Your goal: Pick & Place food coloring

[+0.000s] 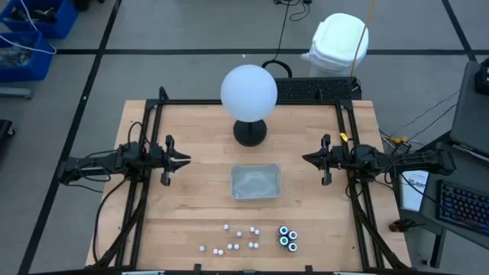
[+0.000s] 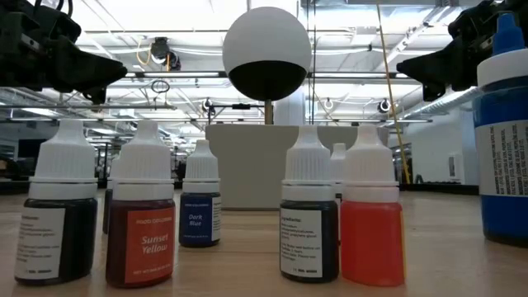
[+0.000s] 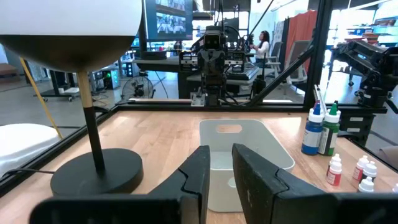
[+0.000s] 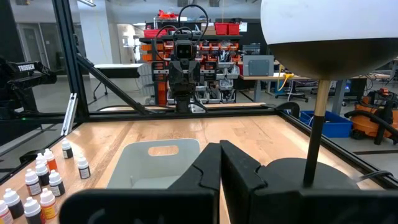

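High view: round-topped food coloring [image 1: 283, 230]

One clear tray [image 1: 256, 182] sits at the middle of the counter [image 1: 191, 137]. One white globe lamp [image 1: 249, 92] stands at twelve o'clock from it. At six o'clock lie about ten small white-capped food coloring bottles [image 1: 237, 241], scattered, and four larger dark bottles [image 1: 288, 237] clustered together. Two arms, each with one tool: left [image 1: 186, 160], right [image 1: 307, 159].

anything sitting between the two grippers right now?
Only the clear tray, roughly midway between left gripper and right gripper; high view shows it, otherwise bare wood.
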